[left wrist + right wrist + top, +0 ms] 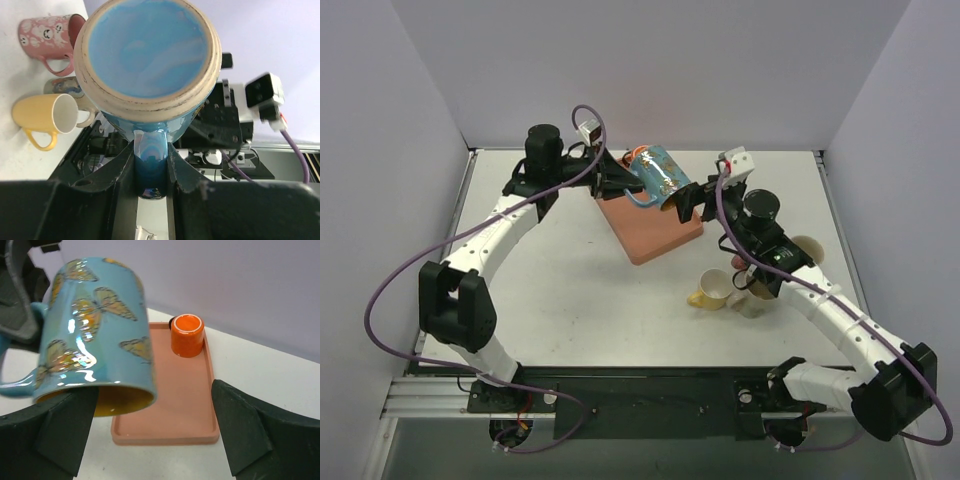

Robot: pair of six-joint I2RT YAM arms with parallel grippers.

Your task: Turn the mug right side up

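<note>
The mug, blue with orange butterflies printed round it and yellow inside, hangs in the air over the far end of the tray. It is tilted, base up toward the left arm and mouth down toward the right arm. The left gripper has its fingers pinched on the blue handle. From the left wrist the pale-rimmed, glossy blue base fills the view.

The right gripper sits just beside the mug's mouth, its two dark fingers spread wide apart and holding nothing. I cannot tell whether the left-hand one touches the rim.

The tray is a plain salmon-pink slab lying askew on the white table. An orange cup with a white ring round its top stands at the tray's far end.

At least four more mugs stand by the right forearm. The yellow one is upright with a white inside. The pink one is dotted with small pale faces. A third carries a blue pattern, too hidden to read.
</note>
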